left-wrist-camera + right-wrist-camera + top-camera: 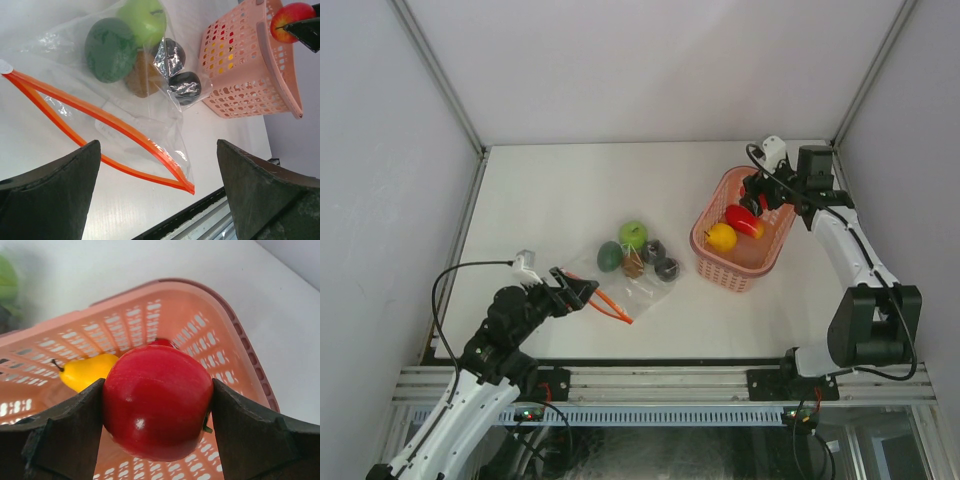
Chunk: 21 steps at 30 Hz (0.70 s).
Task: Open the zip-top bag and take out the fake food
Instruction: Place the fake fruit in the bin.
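Zip-top bag lies along 7–1 o'clock, gaping mouth toward 7, before released left fingers; right fingers grasp a red apple.

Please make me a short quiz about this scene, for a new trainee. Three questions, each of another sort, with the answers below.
1. True or false: the zip-top bag is zipped shut.
2. The right gripper holds: A) nothing B) the red fruit C) a banana.
3. How many pieces of fake food show inside the bag?

Key
1. False: its orange mouth gapes open.
2. B.
3. Five: light green, dark green, brown, two blackish.
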Tool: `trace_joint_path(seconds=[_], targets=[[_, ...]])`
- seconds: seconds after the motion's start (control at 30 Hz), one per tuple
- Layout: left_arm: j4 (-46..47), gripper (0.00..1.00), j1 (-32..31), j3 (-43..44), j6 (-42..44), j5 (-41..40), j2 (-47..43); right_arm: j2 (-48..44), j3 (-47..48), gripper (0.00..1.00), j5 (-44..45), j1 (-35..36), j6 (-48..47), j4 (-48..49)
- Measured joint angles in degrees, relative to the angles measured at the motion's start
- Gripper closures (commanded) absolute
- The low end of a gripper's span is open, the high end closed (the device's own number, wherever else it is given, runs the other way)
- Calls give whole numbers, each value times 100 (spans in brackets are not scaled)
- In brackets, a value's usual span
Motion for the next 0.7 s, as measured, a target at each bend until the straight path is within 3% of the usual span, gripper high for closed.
trace_joint_path(seconds=[0.27,0.5,0.7], targets=[[-114,1,0,0,-7,-35,0,420,-35,63,1209,354,-66,87],[-114,3,0,-2,-37,-28,4,619,-68,26,1714,514,-101,162],[-109,7,0,-20,-74,-17,11,649,-68,6,1943,511,-136,188]])
